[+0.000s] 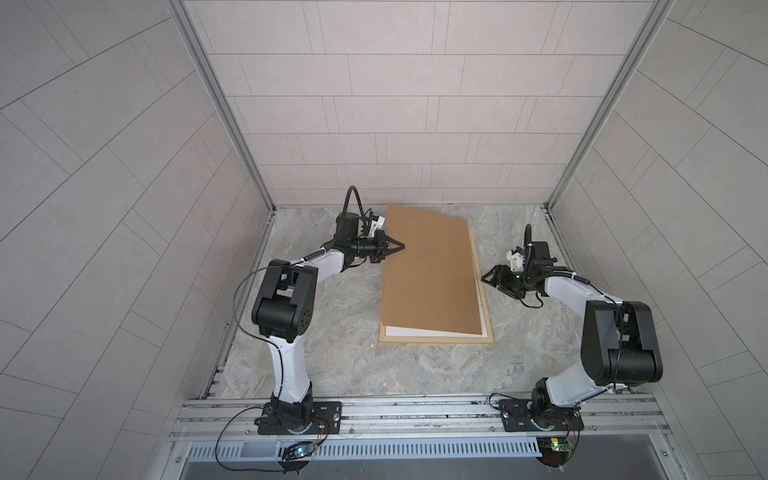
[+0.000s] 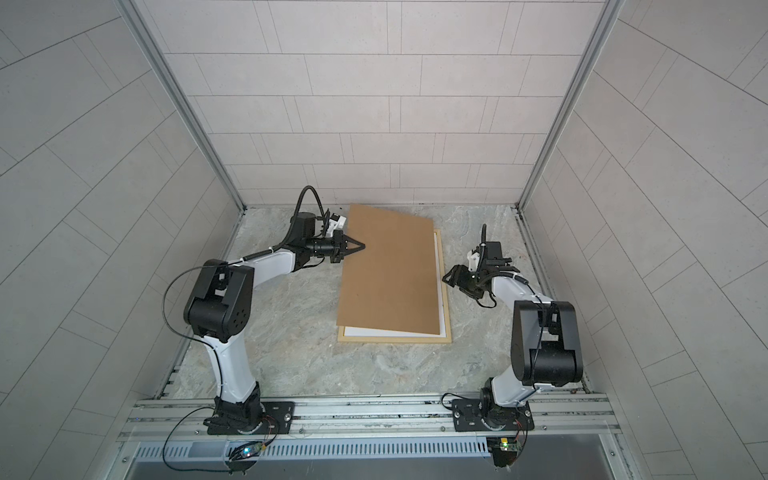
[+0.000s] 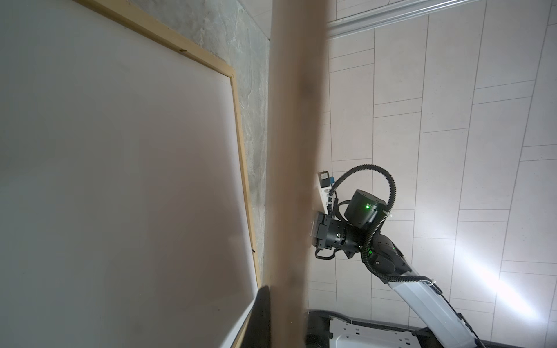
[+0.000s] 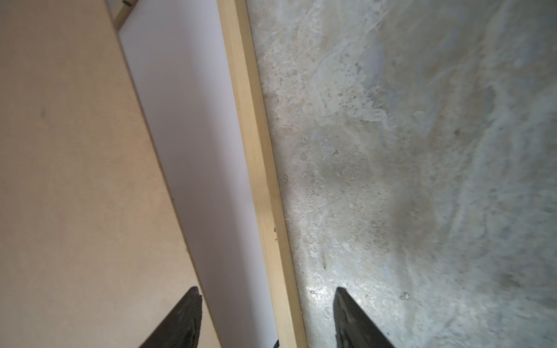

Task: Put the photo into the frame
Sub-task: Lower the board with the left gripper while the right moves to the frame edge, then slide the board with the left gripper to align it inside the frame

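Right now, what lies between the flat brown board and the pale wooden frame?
A strip of the rectangular photo, white back up, seen in the right wrist view between brown board and frame.

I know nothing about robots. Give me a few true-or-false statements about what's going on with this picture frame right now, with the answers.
1. The left gripper is clamped on the edge of the brown board. True.
2. The right gripper is holding the frame. False: its jaws are open over the frame's right bar and grip nothing.
3. The photo lies inside the frame with its white back up. True.
4. The brown board sits flat and square inside the frame. False: it lies askew with its left edge raised in the gripper, and strips of the white photo show along the near and right sides.
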Robot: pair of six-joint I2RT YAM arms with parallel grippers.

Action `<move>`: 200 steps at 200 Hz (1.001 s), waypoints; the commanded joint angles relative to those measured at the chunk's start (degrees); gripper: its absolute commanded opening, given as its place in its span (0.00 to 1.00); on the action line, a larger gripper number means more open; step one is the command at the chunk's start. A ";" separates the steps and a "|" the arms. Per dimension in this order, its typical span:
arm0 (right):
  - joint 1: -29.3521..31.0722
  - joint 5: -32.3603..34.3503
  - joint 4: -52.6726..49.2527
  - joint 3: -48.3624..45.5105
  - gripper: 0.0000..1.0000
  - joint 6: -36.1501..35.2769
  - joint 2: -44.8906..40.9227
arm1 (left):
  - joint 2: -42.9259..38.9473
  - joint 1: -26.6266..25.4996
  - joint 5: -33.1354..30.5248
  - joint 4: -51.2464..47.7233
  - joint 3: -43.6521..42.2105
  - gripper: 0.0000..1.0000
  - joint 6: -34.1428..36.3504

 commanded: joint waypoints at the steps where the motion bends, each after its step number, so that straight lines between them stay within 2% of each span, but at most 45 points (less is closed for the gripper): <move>1: -0.61 -0.21 0.22 -1.27 0.65 -0.01 -2.09 | 0.56 -0.24 0.61 -7.15 3.02 0.00 8.29; 66: -0.77 -0.73 1.38 -3.16 0.65 -0.10 -2.56 | 3.02 -0.90 -3.49 -10.11 3.11 0.00 11.19; 96: -0.69 -2.55 3.40 -4.67 0.64 1.04 -2.03 | 3.63 -2.10 -6.28 -15.59 4.66 0.00 16.09; 176: -0.24 -5.63 7.45 -8.53 0.62 1.82 -0.07 | 7.49 -3.31 -4.99 -16.54 5.92 0.00 18.87; 200: 0.02 -7.89 8.04 -8.10 0.59 1.83 1.51 | 8.19 -3.14 -4.01 -14.91 7.05 0.00 17.96</move>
